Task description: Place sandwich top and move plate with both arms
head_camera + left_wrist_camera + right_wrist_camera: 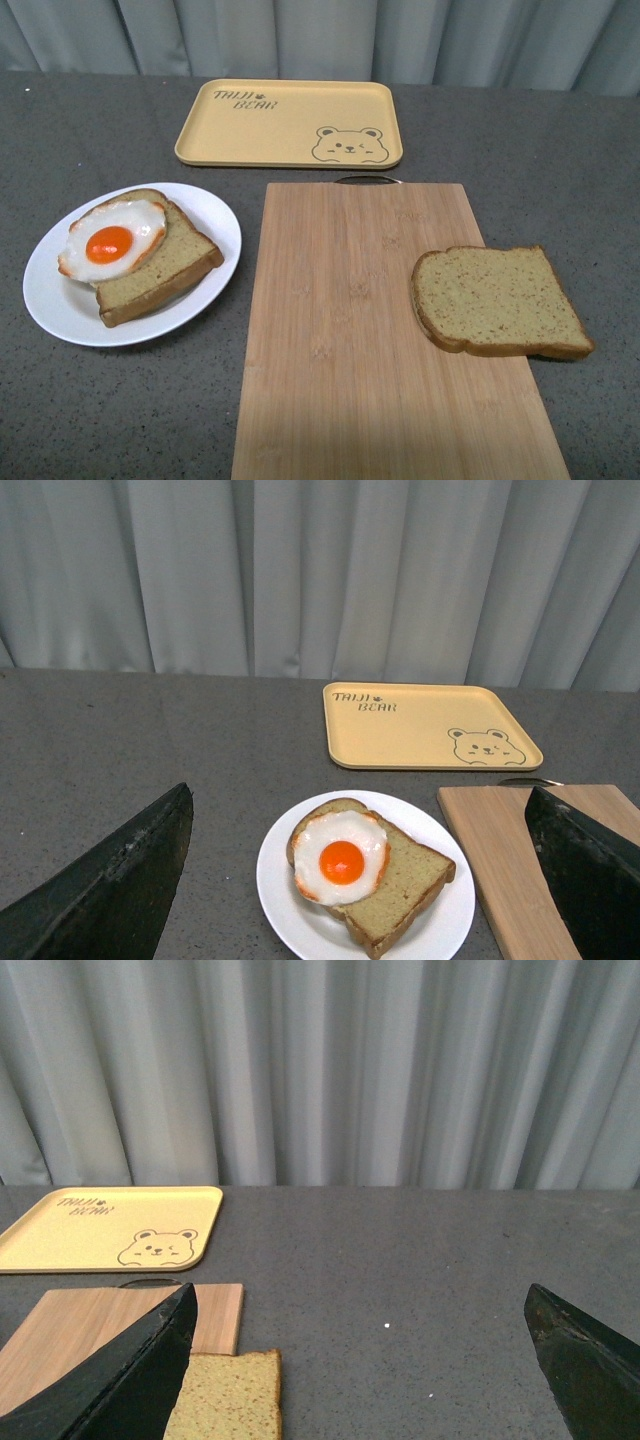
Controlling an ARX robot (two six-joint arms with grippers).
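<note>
Here the plate (pixel 60 300) holds a bread slice (pixel 165 275) under a fried egg (pixel 110 241).

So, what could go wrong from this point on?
1. The sandwich top hangs over the board's right edge, so a grip there may tip it or push it off.
2. The egg sits off-centre on the lower slice; the top could land tilted or shove the egg.
3. The plate is shallow, so an uneven two-arm lift might let the stack slide.
</note>
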